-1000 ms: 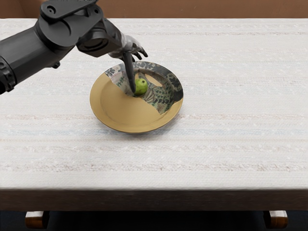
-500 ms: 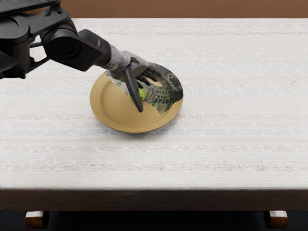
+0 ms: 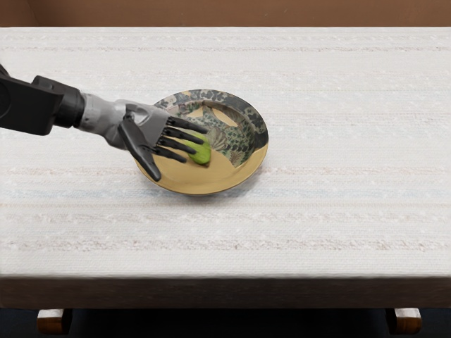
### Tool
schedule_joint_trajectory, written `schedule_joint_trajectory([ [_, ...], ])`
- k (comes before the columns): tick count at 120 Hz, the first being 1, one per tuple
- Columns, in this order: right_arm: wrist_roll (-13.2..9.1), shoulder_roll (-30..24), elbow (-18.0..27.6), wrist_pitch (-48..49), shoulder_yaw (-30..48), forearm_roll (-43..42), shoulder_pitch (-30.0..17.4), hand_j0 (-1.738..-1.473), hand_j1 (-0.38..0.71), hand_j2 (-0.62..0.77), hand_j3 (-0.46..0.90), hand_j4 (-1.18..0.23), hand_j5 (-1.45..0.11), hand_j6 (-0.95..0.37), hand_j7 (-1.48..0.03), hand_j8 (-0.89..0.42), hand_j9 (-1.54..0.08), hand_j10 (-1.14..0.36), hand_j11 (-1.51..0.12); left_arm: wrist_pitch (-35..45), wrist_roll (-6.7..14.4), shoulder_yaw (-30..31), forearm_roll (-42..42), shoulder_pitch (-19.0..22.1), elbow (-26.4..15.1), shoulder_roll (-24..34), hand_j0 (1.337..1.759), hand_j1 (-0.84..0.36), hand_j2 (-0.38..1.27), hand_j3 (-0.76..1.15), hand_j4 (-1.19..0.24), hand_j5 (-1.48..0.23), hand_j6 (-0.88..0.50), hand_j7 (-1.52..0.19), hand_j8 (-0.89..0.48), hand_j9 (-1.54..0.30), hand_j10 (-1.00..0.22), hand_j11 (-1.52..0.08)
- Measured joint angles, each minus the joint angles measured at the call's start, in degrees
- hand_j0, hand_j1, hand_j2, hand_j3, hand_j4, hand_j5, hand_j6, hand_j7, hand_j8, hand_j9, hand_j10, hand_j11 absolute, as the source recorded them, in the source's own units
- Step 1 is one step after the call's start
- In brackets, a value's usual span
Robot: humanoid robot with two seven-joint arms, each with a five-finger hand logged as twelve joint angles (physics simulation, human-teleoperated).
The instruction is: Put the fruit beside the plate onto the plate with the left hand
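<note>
One fruit [image 3: 202, 155] lies on the plate [image 3: 211, 184] by the spread left hand [image 3: 149, 136].

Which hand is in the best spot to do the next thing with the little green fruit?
Left. The left hand hovers over the round gold patterned plate, its spread fingertips by the small green fruit lying on it. No right arm shows.

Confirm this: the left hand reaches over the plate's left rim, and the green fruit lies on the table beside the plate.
Not quite. The head view shows the green fruit lying on the plate, not the table, by the left hand, which does reach over the left rim.
</note>
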Motion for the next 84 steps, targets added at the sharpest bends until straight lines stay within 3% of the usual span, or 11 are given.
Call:
schedule_joint_trajectory([
  [19,0.0,0.0,0.1,0.0,0.0,0.0,0.0,-1.658,-0.31,-0.01,0.0,-0.03,-0.04,-0.03,-0.04,-0.03,-0.04,-0.03,-0.04,-0.8,-0.1,-0.5,-3.3,2.2,-3.3,7.5,1.658,0.33,0.0,0.0,-0.02,-0.02,-0.02,-0.02,-0.02,-0.02,-0.02,-0.02],
  [27,0.0,0.0,0.1,0.1,0.0,0.0,0.1,-1.658,-0.31,-0.01,0.0,-0.03,-0.04,-0.03,-0.04,-0.03,-0.04,-0.03,-0.04,-1.3,-0.2,-2.5,-4.2,8.1,-4.5,10.6,1.658,0.32,0.0,0.0,-0.02,-0.03,-0.02,-0.03,-0.02,-0.03,-0.02,-0.03],
  [31,0.0,0.0,0.1,0.1,0.0,0.0,0.1,-1.658,-0.31,-0.01,0.0,-0.03,-0.04,-0.03,-0.04,-0.03,-0.04,-0.03,-0.04,-1.7,-0.2,-3.7,-4.6,9.0,-4.8,11.8,1.658,0.32,0.0,0.0,-0.02,-0.03,-0.02,-0.03,-0.02,-0.03,-0.02,-0.03],
  [41,0.0,0.0,0.6,0.1,0.0,0.0,0.1,-1.658,-0.31,-0.01,0.0,-0.03,-0.04,-0.03,-0.04,-0.03,-0.04,-0.03,-0.04,-2.1,0.1,-5.4,-5.1,9.2,-5.2,13.6,1.658,0.32,0.0,0.0,-0.02,-0.03,-0.02,-0.03,-0.02,-0.03,-0.02,-0.03],
  [60,0.0,0.0,1.1,0.1,0.0,-0.1,0.2,-1.658,-0.31,-0.01,0.0,-0.03,-0.04,-0.03,-0.04,-0.03,-0.04,-0.03,-0.04,-2.5,2.8,-6.4,-5.4,9.7,-5.0,18.0,1.658,0.33,0.0,0.0,-0.01,-0.02,-0.01,-0.02,-0.01,-0.02,-0.01,-0.02],
  [84,0.0,0.0,1.3,0.1,0.0,-0.1,0.2,-1.658,-0.31,-0.01,0.0,-0.03,-0.04,-0.03,-0.04,-0.03,-0.04,-0.03,-0.04,-2.6,3.5,-6.8,-5.6,10.1,-4.9,21.5,1.658,0.34,0.0,0.0,0.0,-0.01,0.0,-0.01,0.0,-0.01,-0.01,-0.01],
])
